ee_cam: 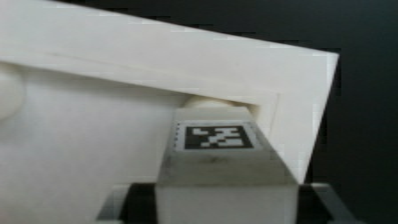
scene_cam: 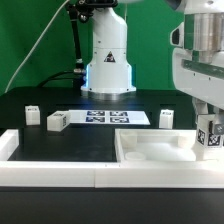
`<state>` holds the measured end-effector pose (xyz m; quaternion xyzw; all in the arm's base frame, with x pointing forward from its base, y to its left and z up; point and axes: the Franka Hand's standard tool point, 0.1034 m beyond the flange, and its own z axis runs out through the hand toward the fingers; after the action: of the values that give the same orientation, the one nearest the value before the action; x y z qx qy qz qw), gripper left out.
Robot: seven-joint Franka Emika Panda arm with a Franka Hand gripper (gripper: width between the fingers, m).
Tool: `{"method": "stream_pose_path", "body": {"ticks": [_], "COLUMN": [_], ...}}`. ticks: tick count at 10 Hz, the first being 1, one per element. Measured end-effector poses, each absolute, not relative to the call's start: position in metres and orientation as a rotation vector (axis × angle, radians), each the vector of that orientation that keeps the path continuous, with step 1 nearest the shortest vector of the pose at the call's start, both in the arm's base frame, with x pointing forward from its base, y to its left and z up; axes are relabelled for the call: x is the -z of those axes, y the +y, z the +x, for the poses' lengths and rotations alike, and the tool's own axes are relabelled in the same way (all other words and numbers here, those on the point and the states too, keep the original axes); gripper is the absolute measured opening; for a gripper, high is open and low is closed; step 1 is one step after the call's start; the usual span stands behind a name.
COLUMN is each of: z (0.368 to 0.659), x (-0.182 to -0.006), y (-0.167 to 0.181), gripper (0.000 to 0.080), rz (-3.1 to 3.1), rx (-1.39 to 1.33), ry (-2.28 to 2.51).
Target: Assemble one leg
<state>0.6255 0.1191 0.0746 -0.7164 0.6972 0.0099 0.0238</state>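
Observation:
My gripper (scene_cam: 208,128) is shut on a leg (scene_cam: 209,135), a stubby white post with a black-and-white tag, and holds it upright over the corner of the large white square tray-shaped piece (scene_cam: 150,152) at the exterior view's right. In the wrist view the leg (ee_cam: 221,150) fills the space between my two dark fingers (ee_cam: 134,202), and its end sits at the tray's inner corner (ee_cam: 294,95), over a rounded boss there. I cannot tell whether the leg touches the tray. Two more legs (scene_cam: 57,121) (scene_cam: 32,114) (scene_cam: 166,118) stand loose on the table and a third lies on its side.
The marker board (scene_cam: 113,117) lies flat in front of the arm's white base (scene_cam: 108,60). A white raised rail (scene_cam: 50,172) runs along the table's front edge and up the left side. The table surface is black.

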Motion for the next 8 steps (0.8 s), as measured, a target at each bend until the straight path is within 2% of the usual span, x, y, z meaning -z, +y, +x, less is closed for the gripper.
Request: {"method": "stream_pose_path", "body": {"ticks": [3,4,5,6,8], "z": [0.6259,0.6259,0.6258,0.626,0.6257], "x": [-0.0748,-0.0748,-0.0748,-0.075,-0.0767], "y": [0.1188,0.119,0.1191,0.1192,0.1218], "gripper": [0.0291,0.0361,0.0542,0.0616,0.0643], "rz": [-2.108,-2.137,-2.177,-2.21,-2.415], "rx": [-0.054,-0.053,-0.051,-0.05,-0.05], "ry": [2.25,2.222,2.182,2.147,1.927]}}
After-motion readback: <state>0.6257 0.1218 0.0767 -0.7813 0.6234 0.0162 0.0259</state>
